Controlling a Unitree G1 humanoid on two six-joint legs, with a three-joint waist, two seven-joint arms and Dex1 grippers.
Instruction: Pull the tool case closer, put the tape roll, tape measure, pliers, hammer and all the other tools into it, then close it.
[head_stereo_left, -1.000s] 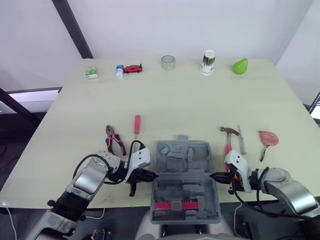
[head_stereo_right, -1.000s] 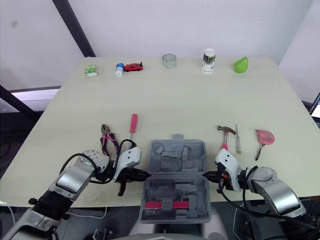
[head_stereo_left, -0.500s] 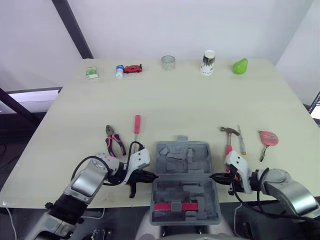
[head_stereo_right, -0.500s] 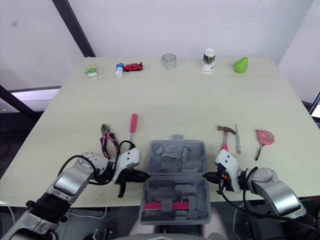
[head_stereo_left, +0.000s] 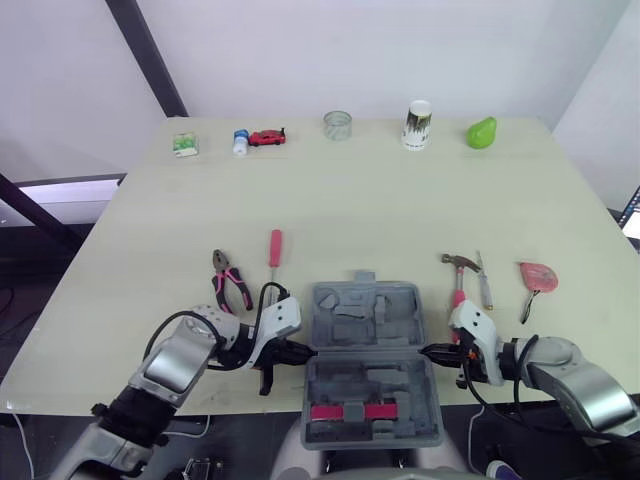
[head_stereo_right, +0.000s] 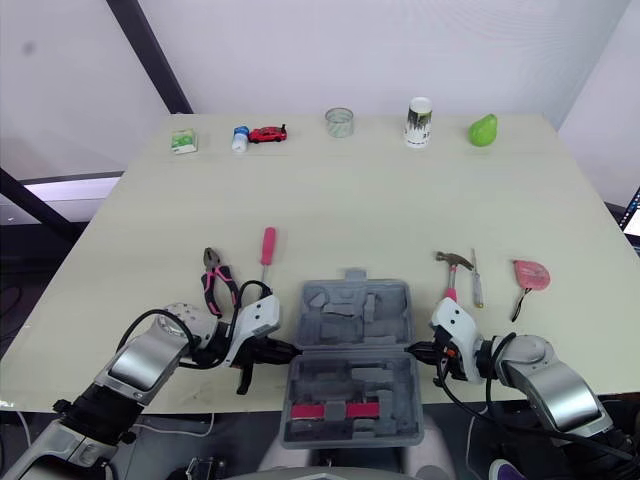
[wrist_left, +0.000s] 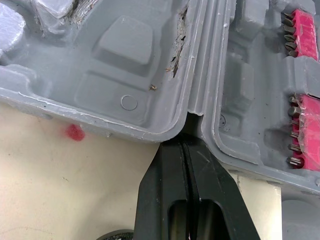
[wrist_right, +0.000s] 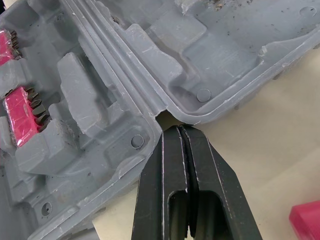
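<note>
The grey tool case (head_stereo_left: 366, 300) lies open at the table's near edge, its front half holding pink bit strips (head_stereo_left: 348, 411). My left gripper (head_stereo_left: 305, 352) is shut, its tips pressed into the hinge notch on the case's left side (wrist_left: 186, 142). At the right end of the hinge my right gripper (head_stereo_left: 425, 352) is also shut, with its tips in the notch (wrist_right: 179, 129). Pliers (head_stereo_left: 230, 282) and a red screwdriver (head_stereo_left: 273, 248) lie left of the case. A hammer (head_stereo_left: 457, 275), a thin tool (head_stereo_left: 483, 280) and a pink tape measure (head_stereo_left: 537, 275) lie right. The tape roll (head_stereo_left: 337, 125) stands at the far edge.
Along the far edge stand a green-white pack (head_stereo_left: 182, 145), a small bottle (head_stereo_left: 240, 142), a red toy car (head_stereo_left: 266, 138), a paper cup (head_stereo_left: 417, 124) and a green pear (head_stereo_left: 481, 132). The case's front half overhangs the table's near edge.
</note>
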